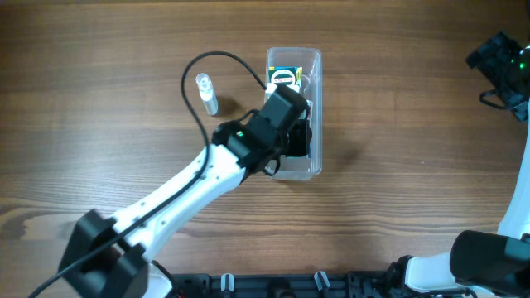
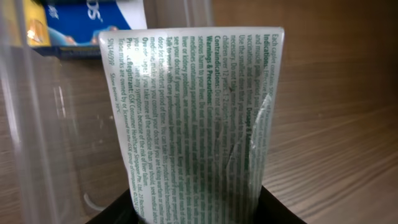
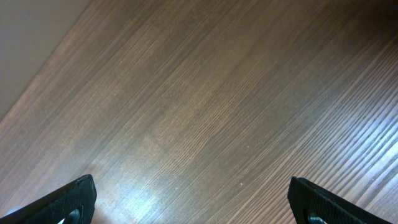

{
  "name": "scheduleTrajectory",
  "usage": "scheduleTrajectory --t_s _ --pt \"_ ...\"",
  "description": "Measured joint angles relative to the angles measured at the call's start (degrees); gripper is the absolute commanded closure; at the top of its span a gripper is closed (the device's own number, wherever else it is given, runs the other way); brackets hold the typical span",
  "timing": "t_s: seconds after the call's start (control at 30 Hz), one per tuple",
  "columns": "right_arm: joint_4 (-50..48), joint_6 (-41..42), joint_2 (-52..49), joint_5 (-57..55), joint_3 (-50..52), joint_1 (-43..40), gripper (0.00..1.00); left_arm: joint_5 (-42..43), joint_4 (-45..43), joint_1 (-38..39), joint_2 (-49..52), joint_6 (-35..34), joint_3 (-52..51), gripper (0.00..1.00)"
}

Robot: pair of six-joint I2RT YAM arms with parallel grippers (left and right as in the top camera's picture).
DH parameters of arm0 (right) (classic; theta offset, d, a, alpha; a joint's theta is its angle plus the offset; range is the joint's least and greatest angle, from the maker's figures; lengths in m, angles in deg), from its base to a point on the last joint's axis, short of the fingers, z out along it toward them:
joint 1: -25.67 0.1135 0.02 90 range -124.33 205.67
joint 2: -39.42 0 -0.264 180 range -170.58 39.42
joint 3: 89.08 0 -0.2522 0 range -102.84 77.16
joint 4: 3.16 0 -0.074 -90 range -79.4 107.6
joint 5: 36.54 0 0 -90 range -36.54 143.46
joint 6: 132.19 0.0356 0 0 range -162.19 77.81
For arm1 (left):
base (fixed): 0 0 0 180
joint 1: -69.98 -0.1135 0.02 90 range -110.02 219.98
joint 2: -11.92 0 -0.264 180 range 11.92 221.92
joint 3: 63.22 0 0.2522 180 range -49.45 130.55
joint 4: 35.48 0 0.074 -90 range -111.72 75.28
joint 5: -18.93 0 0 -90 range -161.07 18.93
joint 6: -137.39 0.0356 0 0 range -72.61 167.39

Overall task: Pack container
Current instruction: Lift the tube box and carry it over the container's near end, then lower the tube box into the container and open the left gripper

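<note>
Item: pack container, entry at mid-task. Clear plastic container (image 1: 315, 124): oblong, open-topped, standing near the middle of the wooden desk (image 1: 414, 165). Contents so far: one blue-printed carton (image 2: 81, 25) at the far end, judged already packed. Left gripper (image 1: 291, 132): positioned over the near half of the container and clamped on a medicine pack (image 2: 193, 124), a flat white caplet pack with dense green dosage text. It holds the pack by the lower end with the other end uppermost in the left wrist view. The pack is held at the container, one clear wall showing just beside it on the left. Whether the pack touches the container floor cannot be told. Small clear vial (image 1: 205, 93): lying on the desk left of the container, apart from it and untouched. Right gripper (image 3: 193, 183): parked at the far right edge of the desk, jaws spread wide, holding nothing, with only bare wood grain beneath it. Progress, as a judgement: about midway, with one item in and a second being placed but not yet released. Outstanding: release of the pack, withdrawal of the left arm, and collection of the vial, the only loose item visible outside the container.
</note>
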Motion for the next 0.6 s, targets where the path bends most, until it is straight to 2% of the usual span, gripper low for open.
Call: scheduleTrajectory --t_s 0.33,0.6 --pt "-0.04 0.0 0.0 0.0 0.0 0.0 0.0 -0.02 -2.21 0.0 6.27 -0.74 0.0 0.56" --pt "-0.07 0.0 0.0 0.0 0.0 0.0 0.0 -0.02 -2.29 0.0 6.64 -0.96 0.0 0.51"
